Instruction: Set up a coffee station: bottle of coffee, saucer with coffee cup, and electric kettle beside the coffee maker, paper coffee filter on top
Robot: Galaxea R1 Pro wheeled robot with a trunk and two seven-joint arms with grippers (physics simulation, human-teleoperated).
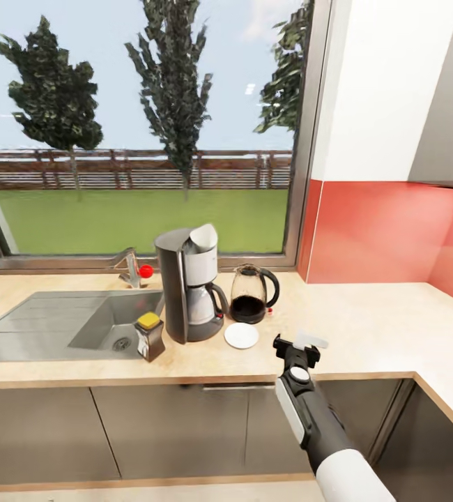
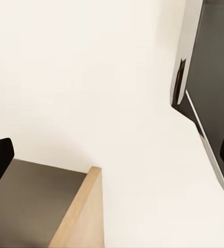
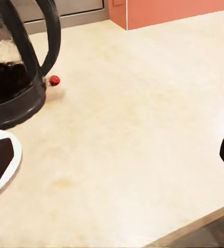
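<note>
The coffee maker [image 1: 188,286], bottle of coffee [image 1: 149,335], electric kettle [image 1: 250,293] and saucer [image 1: 241,335] are sitting together on the counter [image 1: 366,328]. The right gripper [image 1: 297,346] is hanging spread and empty. A cup is still missing.

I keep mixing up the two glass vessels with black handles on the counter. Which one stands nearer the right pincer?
The electric kettle, standing free on the countertop beside the saucer. The other, the carafe, sits inside the coffee maker, farther from the right pincer.
</note>
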